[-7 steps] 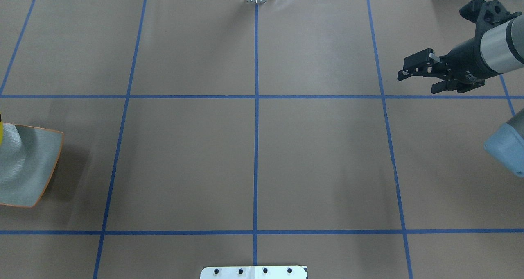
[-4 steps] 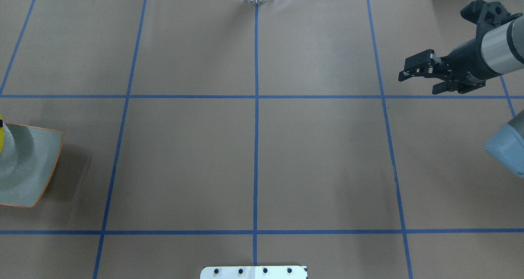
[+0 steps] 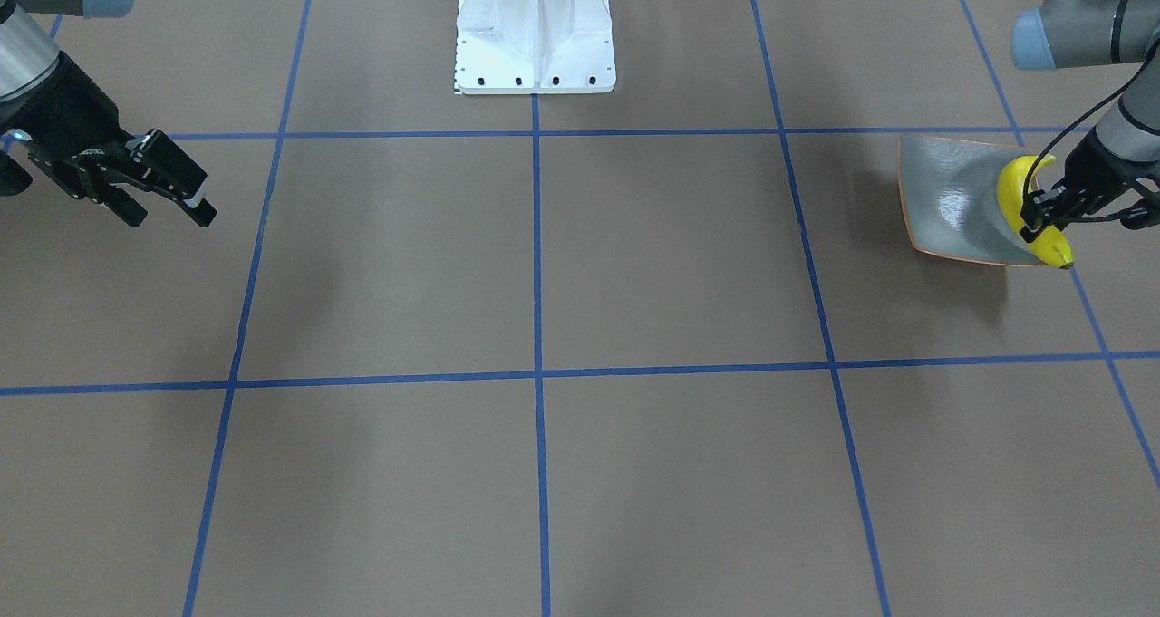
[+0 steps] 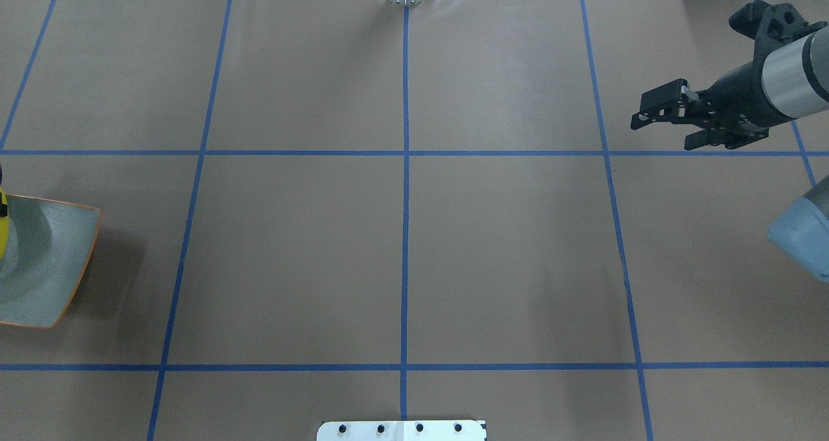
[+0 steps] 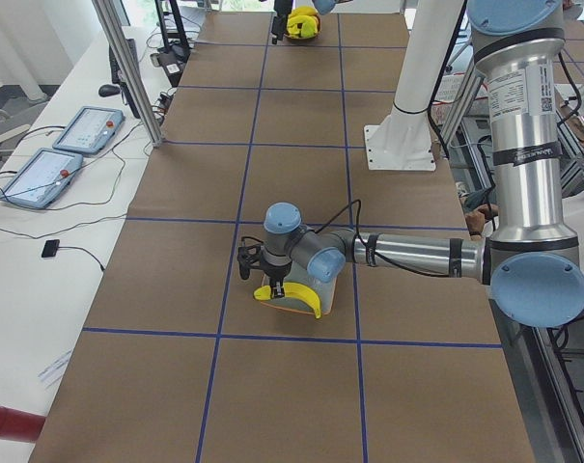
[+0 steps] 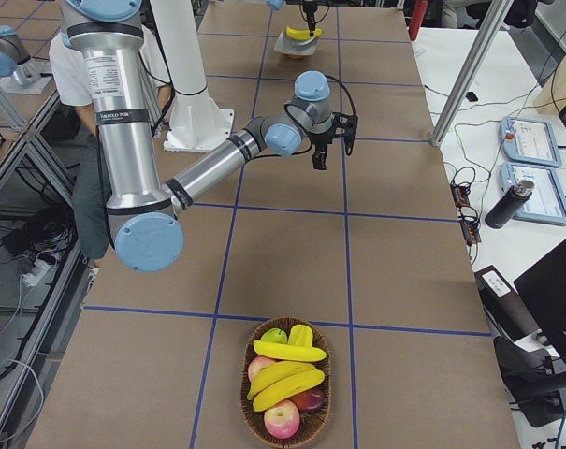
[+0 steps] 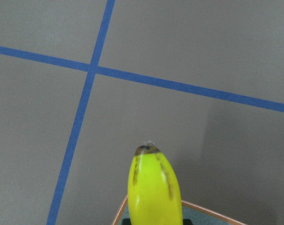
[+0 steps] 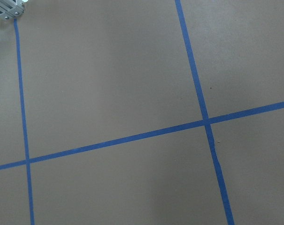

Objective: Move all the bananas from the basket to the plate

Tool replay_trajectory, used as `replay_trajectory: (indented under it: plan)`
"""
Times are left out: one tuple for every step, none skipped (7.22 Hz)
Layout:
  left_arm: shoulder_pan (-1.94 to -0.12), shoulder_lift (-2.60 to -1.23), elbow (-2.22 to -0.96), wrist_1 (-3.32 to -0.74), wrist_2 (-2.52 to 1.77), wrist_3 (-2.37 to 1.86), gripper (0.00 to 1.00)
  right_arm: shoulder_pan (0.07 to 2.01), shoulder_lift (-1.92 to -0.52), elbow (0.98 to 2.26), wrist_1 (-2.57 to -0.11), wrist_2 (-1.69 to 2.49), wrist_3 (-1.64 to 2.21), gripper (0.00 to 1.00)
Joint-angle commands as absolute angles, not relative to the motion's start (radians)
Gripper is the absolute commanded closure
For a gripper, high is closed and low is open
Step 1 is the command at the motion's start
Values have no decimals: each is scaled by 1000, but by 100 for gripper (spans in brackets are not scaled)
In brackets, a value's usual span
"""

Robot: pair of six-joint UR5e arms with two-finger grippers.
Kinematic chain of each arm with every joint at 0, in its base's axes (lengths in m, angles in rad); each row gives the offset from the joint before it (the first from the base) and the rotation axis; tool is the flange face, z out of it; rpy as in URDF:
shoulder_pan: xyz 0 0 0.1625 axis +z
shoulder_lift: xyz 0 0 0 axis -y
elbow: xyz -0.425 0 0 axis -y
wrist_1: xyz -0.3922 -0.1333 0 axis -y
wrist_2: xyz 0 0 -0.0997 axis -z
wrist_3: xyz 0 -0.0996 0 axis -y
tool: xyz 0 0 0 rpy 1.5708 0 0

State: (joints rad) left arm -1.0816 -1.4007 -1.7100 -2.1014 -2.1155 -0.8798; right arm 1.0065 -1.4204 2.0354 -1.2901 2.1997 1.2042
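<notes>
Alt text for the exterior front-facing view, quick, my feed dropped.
The left gripper, at the view's right edge, is shut on a yellow banana over the grey-green plate. The right gripper hangs open at the far left above the brown, blue-taped table.

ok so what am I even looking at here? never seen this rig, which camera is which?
Two robot arms work at a brown table marked with blue tape. One picture looks from behind the robot, one faces it, two look from the table's ends, and two come from the wrists. The left claw is shut on a banana at the plate; whether the two touch, I cannot tell. The right claw is open and empty above the table. At the robot's right end a basket holds more bananas and apples.
</notes>
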Motion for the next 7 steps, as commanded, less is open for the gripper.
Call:
replay_trajectory:
  plan:
    - [-1069, -1396, -1710, -2102, -2117, -879, 67, 1006, -1419, 2034, -1290, 2200, 1204, 0]
    - [-1065, -1396, -1710, -2102, -2117, -879, 41, 1006, -1419, 2034, -1290, 2200, 1204, 0]
    - [-1063, -1396, -1715, -2102, -2117, -879, 36, 1006, -1414, 2034, -1290, 2200, 1204, 0]
    - [-1062, -1396, -1717, -2102, -2117, -879, 26, 1006, -1414, 2036, -1290, 2200, 1204, 0]
    - [-1062, -1396, -1718, -2102, -2117, -879, 24, 1006, -1414, 2036, -1290, 2200, 1204, 0]
    - [-1062, -1397, -1723, -2102, -2121, -879, 23, 1006, -1413, 2036, -1290, 2200, 1204, 0]
    - [-1062, -1404, -1735, -2100, -2132, -879, 23, 1008, -1419, 2039, -1290, 2203, 1204, 0]
